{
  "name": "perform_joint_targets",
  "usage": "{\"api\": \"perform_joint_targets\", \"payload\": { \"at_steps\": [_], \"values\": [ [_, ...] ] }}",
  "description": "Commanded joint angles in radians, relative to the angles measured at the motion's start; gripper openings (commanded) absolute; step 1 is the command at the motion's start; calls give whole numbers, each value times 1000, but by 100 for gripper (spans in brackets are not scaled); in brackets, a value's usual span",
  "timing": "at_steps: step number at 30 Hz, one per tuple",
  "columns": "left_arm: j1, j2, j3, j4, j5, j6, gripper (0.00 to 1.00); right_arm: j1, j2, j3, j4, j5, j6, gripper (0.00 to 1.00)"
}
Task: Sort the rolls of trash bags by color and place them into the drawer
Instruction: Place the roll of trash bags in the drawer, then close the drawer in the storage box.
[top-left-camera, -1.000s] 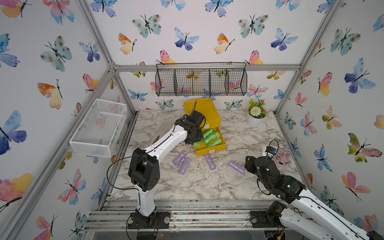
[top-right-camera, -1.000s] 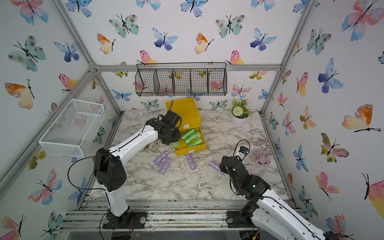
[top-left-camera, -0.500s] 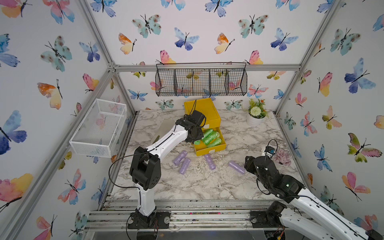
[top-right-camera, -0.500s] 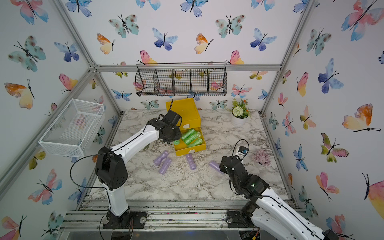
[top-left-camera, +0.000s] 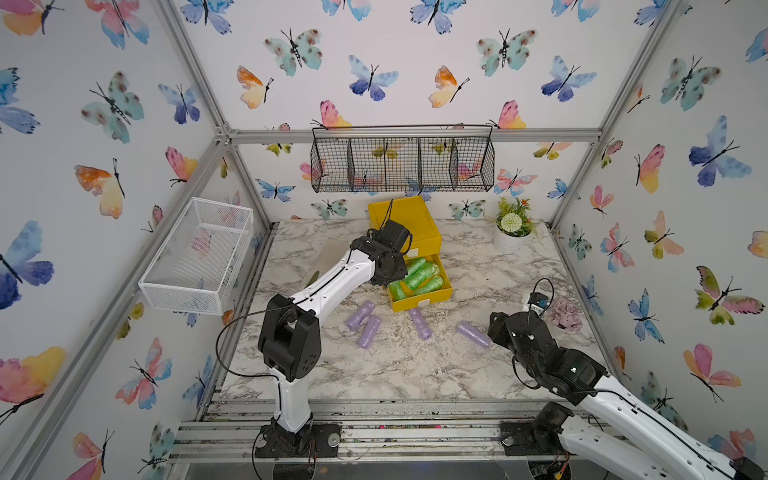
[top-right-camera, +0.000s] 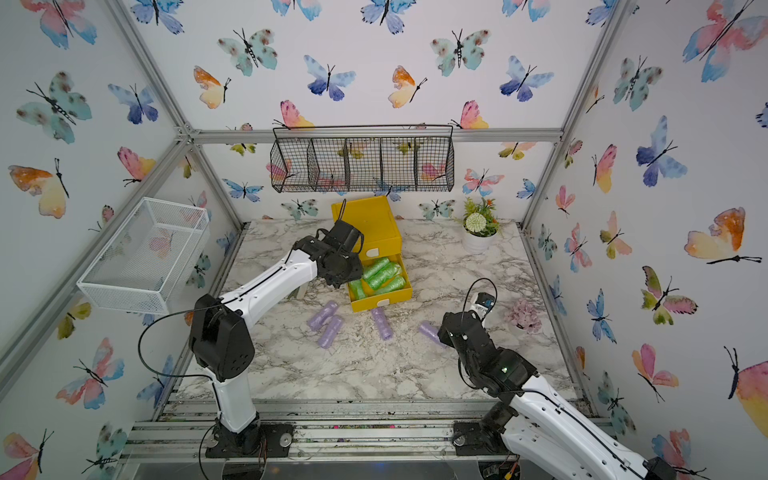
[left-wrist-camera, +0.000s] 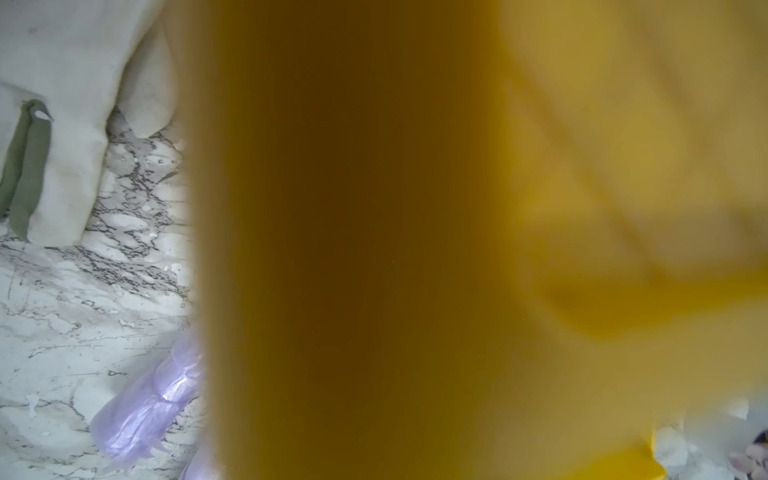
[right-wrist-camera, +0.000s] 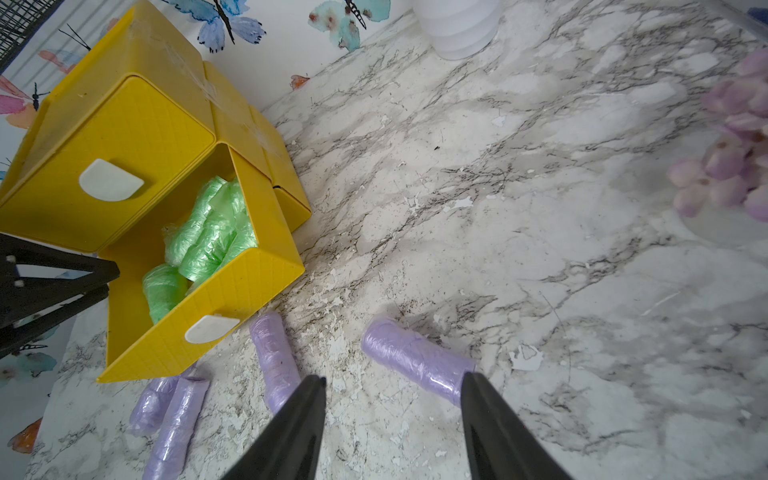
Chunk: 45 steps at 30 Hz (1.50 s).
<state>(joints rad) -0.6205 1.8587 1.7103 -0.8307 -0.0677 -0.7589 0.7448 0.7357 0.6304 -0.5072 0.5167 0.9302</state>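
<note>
The yellow drawer chest (top-left-camera: 409, 220) (top-right-camera: 370, 220) stands at the back of the table, with its bottom drawer (right-wrist-camera: 232, 286) pulled out. Several green rolls (top-left-camera: 419, 274) (top-right-camera: 380, 274) (right-wrist-camera: 208, 232) lie inside it. Several purple rolls lie on the table in front, among them a pair (top-left-camera: 365, 324) and single ones (top-left-camera: 419, 323) (right-wrist-camera: 415, 361). My left gripper (top-left-camera: 390, 277) (top-right-camera: 340, 270) reaches down at the open drawer's left side, and its jaws are hidden. Blurred yellow (left-wrist-camera: 374, 249) fills the left wrist view. My right gripper (right-wrist-camera: 392, 380) (top-left-camera: 498, 328) hangs open and empty by the rightmost purple roll.
A pale glove (left-wrist-camera: 62, 124) lies left of the drawer chest. A white plant pot (top-left-camera: 511, 232) and a pink flower ornament (top-left-camera: 563, 313) stand on the right. A black wire basket (top-left-camera: 401, 160) hangs on the back wall. A white mesh basket (top-left-camera: 199, 253) hangs on the left wall.
The left wrist has shifted slightly over the open drawer. The rolls on the table and the right arm have not moved.
</note>
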Motion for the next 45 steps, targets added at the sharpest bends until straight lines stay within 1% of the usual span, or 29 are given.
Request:
{"api": "perform_joint_targets", "payload": {
  "at_steps": [1, 3, 5, 6, 9, 11, 12, 15, 19, 24, 27, 33, 38, 41, 45],
  "values": [
    [-22, -116, 64, -56, 30, 52, 39, -5, -7, 15, 20, -11, -16, 57],
    [-20, -143, 101, -83, 2, 83, 41, -5, -5, 15, 49, -35, -42, 57],
    [-11, -173, 103, -60, -46, 115, 42, -5, -5, 7, 95, -72, -72, 57],
    [13, -180, 105, -49, -37, 128, 43, -5, -3, 5, 121, -97, -89, 58],
    [103, -149, 141, -56, 44, 173, 44, -5, 21, 7, 182, -168, -129, 60],
    [150, -116, 175, -59, 74, 208, 46, -5, 43, 18, 209, -211, -145, 62],
    [171, -96, 198, -59, 90, 228, 46, -5, 56, 22, 228, -240, -151, 66],
    [222, -27, 275, -58, 146, 288, 49, -5, 97, 32, 277, -311, -164, 72],
    [276, 80, 387, -89, 190, 323, 50, -5, 148, 18, 364, -390, -157, 74],
    [287, 159, 471, -56, 245, 355, 51, -5, 190, -57, 540, -468, -83, 74],
    [299, 216, 518, -73, 265, 345, 50, -5, 245, -72, 605, -507, -49, 74],
    [314, 264, 514, -74, 260, 333, 48, -5, 344, -97, 727, -544, -6, 74],
    [317, 298, 517, -83, 247, 323, 44, -7, 419, -116, 838, -556, 9, 70],
    [318, 304, 506, -72, 264, 313, 41, -7, 474, -124, 897, -571, 35, 67],
    [315, 306, 487, -71, 264, 302, 38, -7, 551, -132, 970, -588, 78, 60]
  ]
}}
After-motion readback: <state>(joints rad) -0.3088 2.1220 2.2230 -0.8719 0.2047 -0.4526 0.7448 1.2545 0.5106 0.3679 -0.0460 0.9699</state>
